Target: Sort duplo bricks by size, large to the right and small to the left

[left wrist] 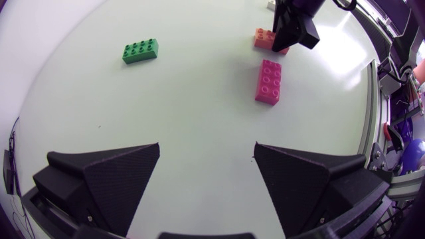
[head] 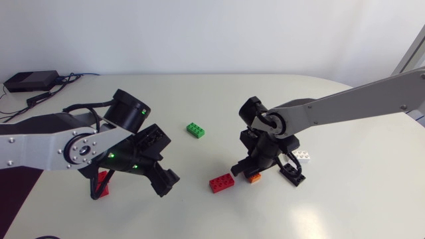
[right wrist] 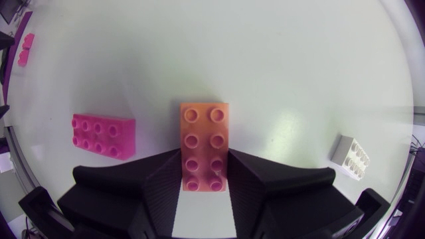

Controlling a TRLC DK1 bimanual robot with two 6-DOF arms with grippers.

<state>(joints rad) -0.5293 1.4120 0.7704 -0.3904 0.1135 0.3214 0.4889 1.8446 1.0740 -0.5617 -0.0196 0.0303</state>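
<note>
Grasping the orange brick (right wrist: 204, 129) by its two long sides, the right hand (right wrist: 204, 159) is clenched on it. Both black fingers press against the near half of the brick, and the far half projects ahead of the fingertips, studs up. In the head view this hand sits low over the table (head: 199, 86), right of centre. Whether the orange brick rests on the surface or hangs just above it cannot be told. Just beside it on the left, not touching, the red brick (head: 221, 182) lies flat with its studs up. The white brick (head: 302, 155) lies on the opposite side of the right hand, near its outer finger. The green brick (head: 194, 130) lies farther off, towards the middle of the table. The left hand (left wrist: 206, 149) is released, its fingers spread wide with table surface showing between them and the red and green bricks well ahead. A small red brick (head: 103, 178) lies beside this hand, near the table's left front.
</note>
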